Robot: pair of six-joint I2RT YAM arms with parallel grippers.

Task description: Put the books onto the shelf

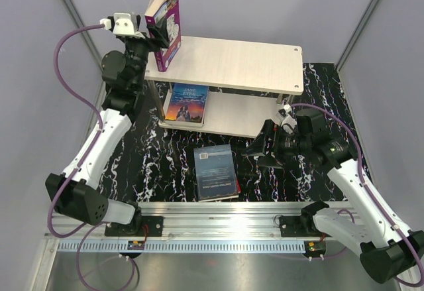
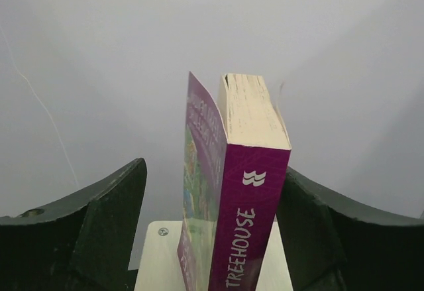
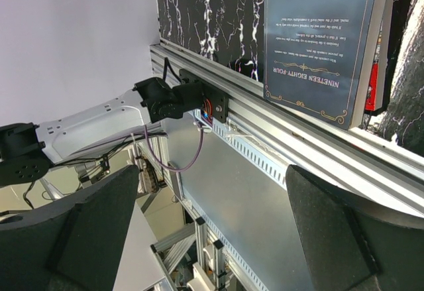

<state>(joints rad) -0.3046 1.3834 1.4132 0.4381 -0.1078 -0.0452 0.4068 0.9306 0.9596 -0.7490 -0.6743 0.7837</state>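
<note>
Purple is the spine of the Treehouse book you have standing upright at the left end of the shelf, on its top board. The left gripper brackets it with the jaws parted: one finger stands clear of the front cover and the other sits just beside the spine, so you are not clamping it. The cover leans away from the page block, so judge whether it will stand alone before you pull that arm off. Jane Eyre lies flat on the lower board. What the next reach turns on is the dark teal book, flat on the marbled mat in front of the shelf, with a red edge showing beneath it that looks like another book. It lies just to the left of your right gripper, which is spread wide with nothing between its fingers and points that way. Its long axis runs from the near rail toward the shelf, and your right arm is plainly the nearer one.
</note>
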